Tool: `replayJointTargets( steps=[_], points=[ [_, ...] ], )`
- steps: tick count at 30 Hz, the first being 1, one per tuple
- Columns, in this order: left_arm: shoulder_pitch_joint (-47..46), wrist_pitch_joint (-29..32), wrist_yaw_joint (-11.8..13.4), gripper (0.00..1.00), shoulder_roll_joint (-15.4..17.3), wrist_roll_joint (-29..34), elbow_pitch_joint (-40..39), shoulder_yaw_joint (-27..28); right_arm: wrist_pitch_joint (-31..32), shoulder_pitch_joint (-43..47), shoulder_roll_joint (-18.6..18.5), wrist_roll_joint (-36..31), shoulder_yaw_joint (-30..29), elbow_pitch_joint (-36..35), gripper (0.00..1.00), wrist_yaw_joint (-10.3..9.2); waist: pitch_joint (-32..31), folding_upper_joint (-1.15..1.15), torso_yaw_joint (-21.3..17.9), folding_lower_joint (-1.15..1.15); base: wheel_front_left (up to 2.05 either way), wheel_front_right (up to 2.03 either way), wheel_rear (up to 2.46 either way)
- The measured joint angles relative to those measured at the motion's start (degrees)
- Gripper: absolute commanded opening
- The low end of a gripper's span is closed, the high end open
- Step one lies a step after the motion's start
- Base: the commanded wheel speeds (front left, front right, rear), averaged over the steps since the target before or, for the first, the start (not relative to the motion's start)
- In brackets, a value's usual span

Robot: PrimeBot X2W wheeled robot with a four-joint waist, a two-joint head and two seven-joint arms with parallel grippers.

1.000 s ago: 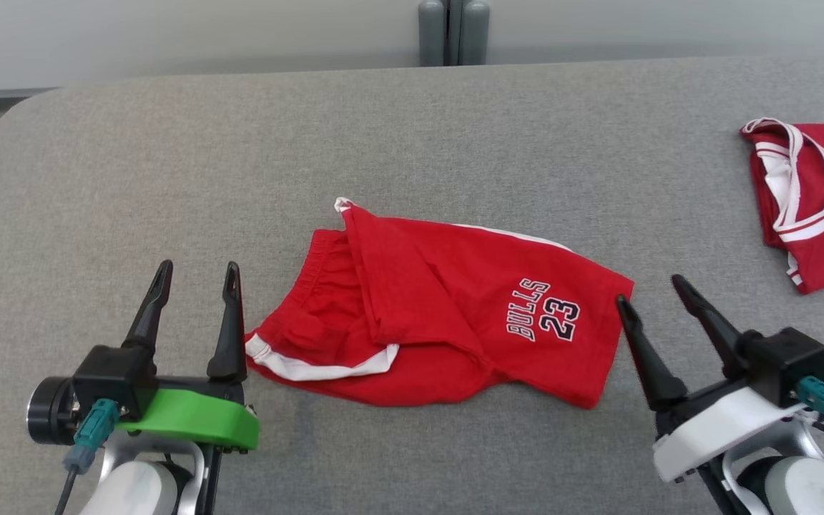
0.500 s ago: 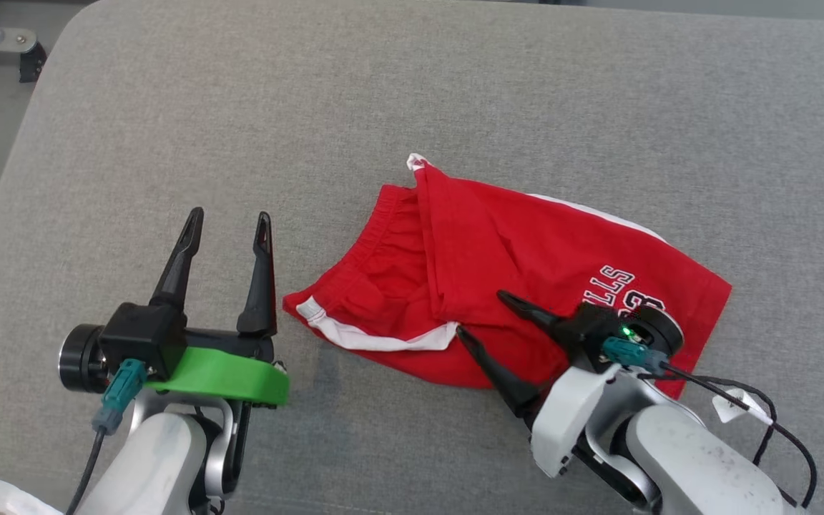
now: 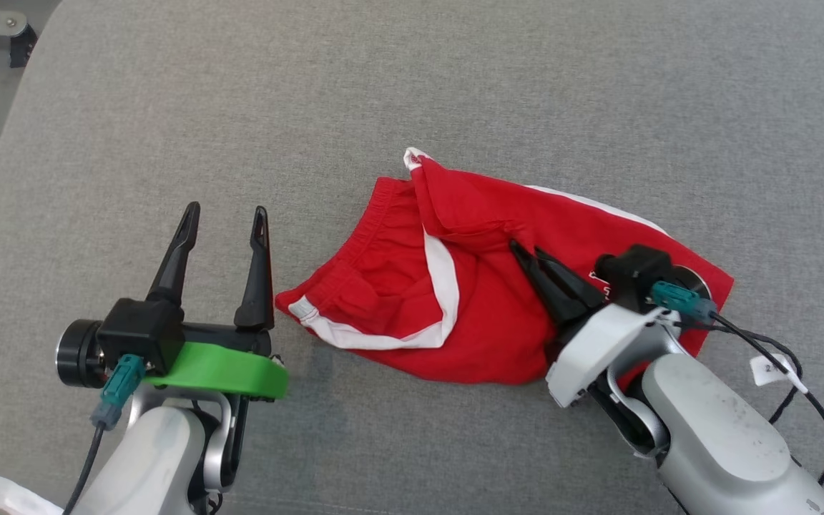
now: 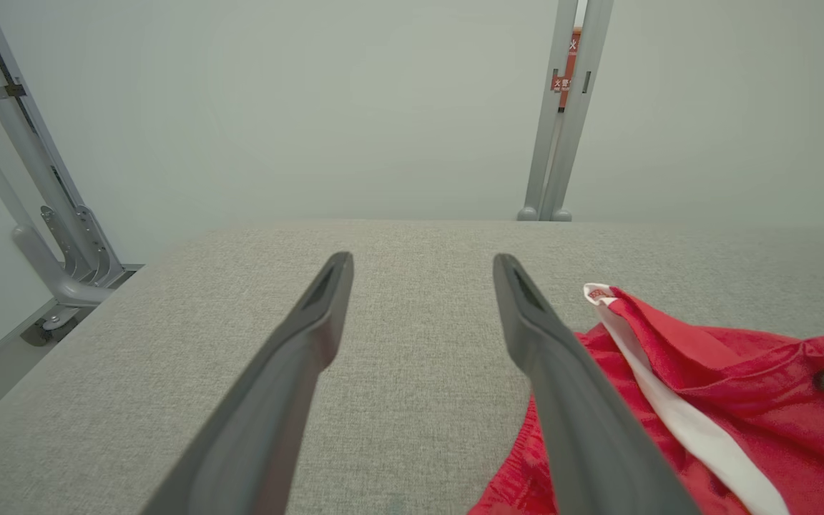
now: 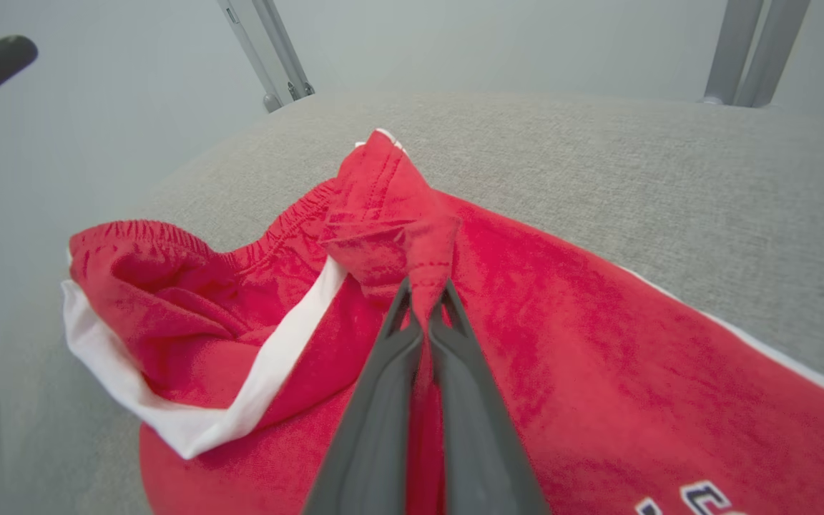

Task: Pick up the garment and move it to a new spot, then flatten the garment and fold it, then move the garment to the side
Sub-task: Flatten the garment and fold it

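Observation:
The garment point(image 3: 483, 307) is a pair of red shorts with white trim, lying crumpled in the middle of the grey table point(image 3: 412, 93). My right gripper point(image 3: 526, 252) is shut on a pinched fold of its red cloth. In the right wrist view that fold point(image 5: 423, 250) rises between the closed fingertips of the gripper point(image 5: 424, 293). My left gripper point(image 3: 226, 214) stands open over bare table just left of the shorts' white-trimmed hem, touching nothing. The left wrist view shows its spread fingers point(image 4: 312, 336) with the garment point(image 4: 705, 400) at the lower right.
The table's rounded left edge point(image 3: 8, 136) drops to the floor. Grey metal posts point(image 4: 562, 114) stand behind the far edge and a frame point(image 4: 47, 207) at the left. Bare grey surface stretches beyond and to the right of the shorts.
The right gripper has moved in over the shorts and shut on a fold, pulling the top layer up and baring more white trim. The head camera tilted down and shifted. The left gripper stayed open.

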Motion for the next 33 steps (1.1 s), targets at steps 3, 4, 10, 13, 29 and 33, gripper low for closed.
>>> replayJointTargets(
  steps=[3,4,10,13,29,33],
  points=[
    [0.05,0.01,0.18,1.0,0.49,0.27,-0.15,0.08,-3.15,3.95,1.76,1.42,-6.64,-0.77,0.0,0.0,-0.26,0.0,-1.39,0.0,0.0,0.0,0.0],
    [0.09,0.1,0.19,1.0,0.8,0.34,-0.23,0.09,-4.2,5.63,2.37,1.64,-8.78,-1.31,0.0,0.0,-0.35,0.0,-1.96,0.0,0.0,0.0,0.0],
    [0.83,1.07,0.97,1.0,2.33,0.41,-1.38,0.63,-7.13,14.96,8.29,6.66,-19.61,-5.54,0.0,0.0,-0.85,0.0,-5.6,0.0,0.0,0.0,0.0],
    [1.48,1.63,1.35,1.0,3.08,0.41,-2.01,0.79,-7.61,19.05,9.35,8.33,-22.99,-6.27,0.11,0.0,-1.06,0.0,-7.61,0.0,0.0,0.0,0.0],
    [5.23,1.35,4.47,1.0,3.72,-0.01,-3.77,2.44,-5.9,22.86,3.97,-8.21,-30.0,-21.32,1.0,-0.01,-3.13,0.0,-12.87,0.0,0.0,0.0,0.0],
    [7.28,1.07,4.56,1.0,3.83,-0.24,-3.88,2.47,-2.38,23.18,2.5,-9.59,-30.2,-25.14,1.0,0.0,-4.63,0.0,-12.76,0.0,0.0,0.0,0.0]
  ],
)
